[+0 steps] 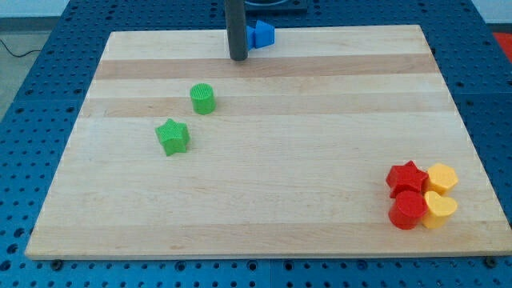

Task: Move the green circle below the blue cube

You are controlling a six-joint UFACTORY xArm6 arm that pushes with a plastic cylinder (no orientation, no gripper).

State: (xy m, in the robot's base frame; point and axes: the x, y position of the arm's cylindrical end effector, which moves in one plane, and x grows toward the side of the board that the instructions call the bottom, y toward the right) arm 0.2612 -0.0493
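Observation:
The green circle [203, 98] stands on the wooden board [264, 184], left of centre in the upper half. The blue cube [261, 34] sits at the board's top edge, near the middle, partly hidden by the rod. My tip [238, 58] rests on the board just left of and slightly below the blue cube, and above and to the right of the green circle, apart from it.
A green star [173, 136] lies below and left of the green circle. At the board's lower right corner a red star [406, 177], a red circle [408, 210], a yellow hexagon [442, 177] and a yellow heart [439, 208] sit clustered together.

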